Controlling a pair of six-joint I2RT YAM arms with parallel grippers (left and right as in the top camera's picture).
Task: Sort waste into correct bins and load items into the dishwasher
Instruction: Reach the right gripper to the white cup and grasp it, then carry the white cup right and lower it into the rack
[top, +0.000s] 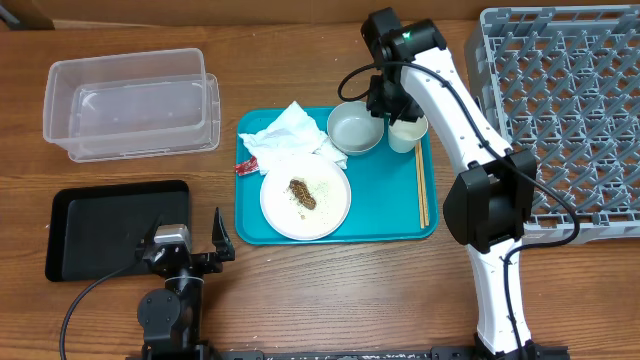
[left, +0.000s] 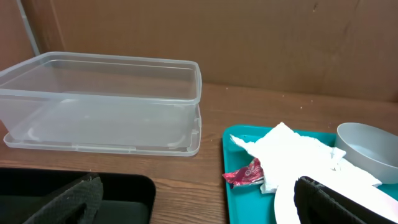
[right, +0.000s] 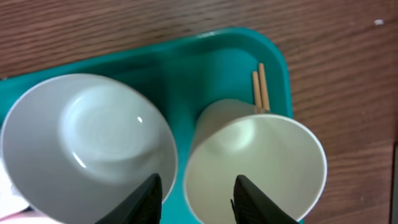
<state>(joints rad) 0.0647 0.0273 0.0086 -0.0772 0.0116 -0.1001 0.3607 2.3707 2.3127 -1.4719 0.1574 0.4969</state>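
The right arm (top: 452, 103) has white links, black joints, black cables.

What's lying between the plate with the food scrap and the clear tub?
In the overhead view, the small red wrapper lies at the teal tray's left edge, crumpled napkins beside it, then bare table before the clear tub.

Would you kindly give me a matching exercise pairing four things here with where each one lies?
1 brown food scrap
2 chopsticks
3 red wrapper
4 clear tub

A teal tray's left edge
B wooden table, off the tray
C flat plate
D tray's right side

Pairs: 1-C, 2-D, 3-A, 4-B
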